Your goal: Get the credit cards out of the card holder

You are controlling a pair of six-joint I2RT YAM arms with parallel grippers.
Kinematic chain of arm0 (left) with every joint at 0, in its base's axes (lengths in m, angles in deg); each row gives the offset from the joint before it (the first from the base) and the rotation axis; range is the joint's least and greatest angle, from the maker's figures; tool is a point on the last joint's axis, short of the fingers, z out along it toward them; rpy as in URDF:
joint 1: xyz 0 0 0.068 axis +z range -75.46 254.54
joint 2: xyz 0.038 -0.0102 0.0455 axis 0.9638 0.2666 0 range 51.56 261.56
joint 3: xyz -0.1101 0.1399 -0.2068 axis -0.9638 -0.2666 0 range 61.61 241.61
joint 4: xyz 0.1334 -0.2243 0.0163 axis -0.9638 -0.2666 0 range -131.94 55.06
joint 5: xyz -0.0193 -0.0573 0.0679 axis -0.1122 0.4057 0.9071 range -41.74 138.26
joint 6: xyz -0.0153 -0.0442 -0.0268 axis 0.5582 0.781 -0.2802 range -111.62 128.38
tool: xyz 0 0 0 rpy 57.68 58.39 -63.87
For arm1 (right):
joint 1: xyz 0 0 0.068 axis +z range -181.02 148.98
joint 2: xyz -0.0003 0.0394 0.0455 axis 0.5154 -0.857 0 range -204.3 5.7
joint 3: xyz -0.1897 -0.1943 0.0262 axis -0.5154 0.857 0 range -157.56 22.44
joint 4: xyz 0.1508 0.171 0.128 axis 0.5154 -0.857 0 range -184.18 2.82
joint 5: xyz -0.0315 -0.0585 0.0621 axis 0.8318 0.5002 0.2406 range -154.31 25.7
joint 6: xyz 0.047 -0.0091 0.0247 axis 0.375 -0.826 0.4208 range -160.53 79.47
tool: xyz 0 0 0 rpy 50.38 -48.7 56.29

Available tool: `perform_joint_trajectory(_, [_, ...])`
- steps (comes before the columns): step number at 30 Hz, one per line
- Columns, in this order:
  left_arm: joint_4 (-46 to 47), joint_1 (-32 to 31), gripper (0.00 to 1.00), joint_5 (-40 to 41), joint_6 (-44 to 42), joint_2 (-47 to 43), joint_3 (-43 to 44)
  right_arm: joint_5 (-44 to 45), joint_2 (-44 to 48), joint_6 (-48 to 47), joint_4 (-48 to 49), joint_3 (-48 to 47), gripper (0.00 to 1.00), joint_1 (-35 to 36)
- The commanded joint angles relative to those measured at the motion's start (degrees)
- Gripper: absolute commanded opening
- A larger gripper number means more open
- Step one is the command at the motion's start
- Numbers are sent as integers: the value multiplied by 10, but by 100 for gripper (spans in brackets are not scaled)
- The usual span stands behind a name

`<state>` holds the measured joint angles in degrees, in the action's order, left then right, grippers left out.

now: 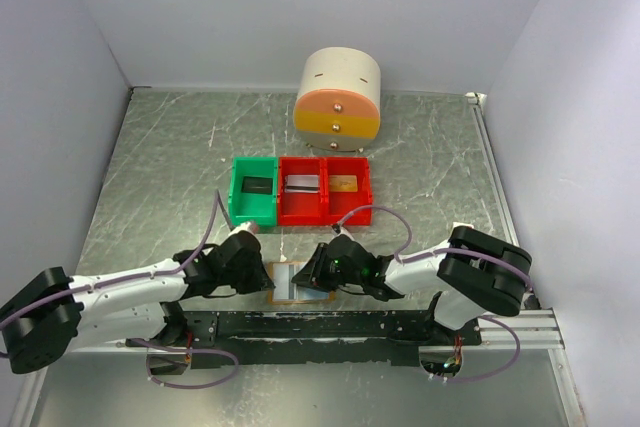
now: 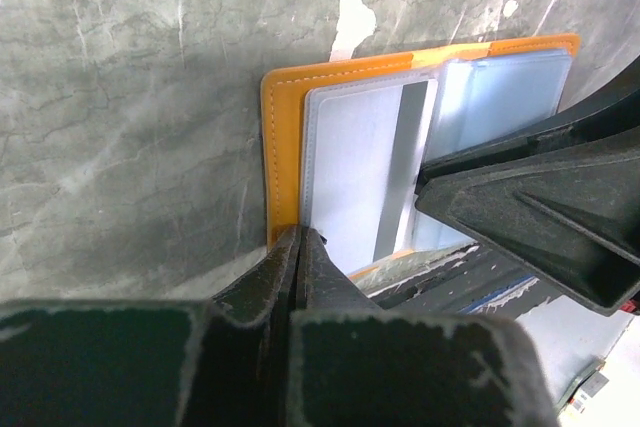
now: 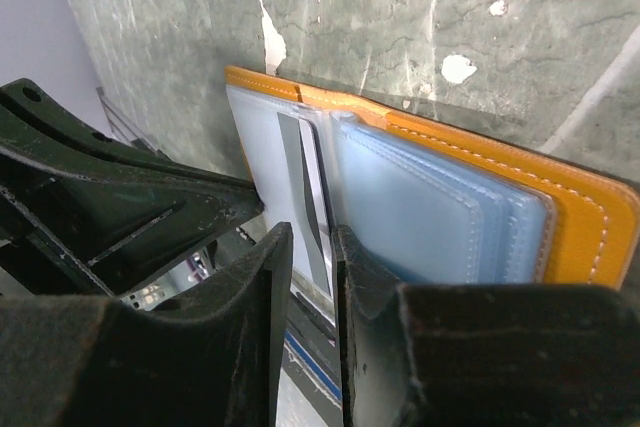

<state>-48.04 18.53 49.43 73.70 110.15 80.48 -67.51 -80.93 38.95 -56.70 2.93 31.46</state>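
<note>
The card holder (image 1: 286,279) lies open near the table's front edge, orange-rimmed (image 2: 283,137) with pale blue pockets (image 3: 440,217). A grey-silver credit card (image 2: 350,167) with a darker stripe sits in its left pocket, also visible in the right wrist view (image 3: 272,162). My left gripper (image 2: 298,235) is shut, its tips touching the holder's near left corner; nothing shows between them. My right gripper (image 3: 313,237) stands over the holder's middle fold with a narrow gap between its jaws, its right finger resting on the blue pockets. Each gripper flanks the holder in the top view, left (image 1: 262,269) and right (image 1: 320,272).
Behind the holder stand a green bin (image 1: 238,209) with a dark card and a red two-part bin (image 1: 325,213) holding a grey card (image 1: 301,185) and a gold card (image 1: 344,184). A round cream drawer unit (image 1: 338,97) is at the back. A black rail (image 1: 320,325) runs just below the holder.
</note>
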Motion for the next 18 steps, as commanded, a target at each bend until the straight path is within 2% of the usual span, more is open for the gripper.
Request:
perform_joint_trajectory(1, [-4,-2,7,2,-19,26,17,22,1,-16,-45,-12,25,3])
perform_joint_trajectory(5, [-27,-2,7,16,-24,50,29,71,11,-36,-172,-69,28,17])
perform_joint_trajectory(7, [-25,-2,7,18,-25,58,29,85,10,-37,-205,-81,29,22])
perform_joint_trajectory(13, [-16,-2,7,15,-26,73,24,94,2,-31,-211,-79,29,31])
perform_joint_trajectory(16, [-22,-2,7,22,-28,75,24,126,-4,-29,-257,-101,29,45])
perform_joint_trajectory(18, [-21,-2,7,22,-30,76,23,124,-5,-42,-238,-100,29,47])
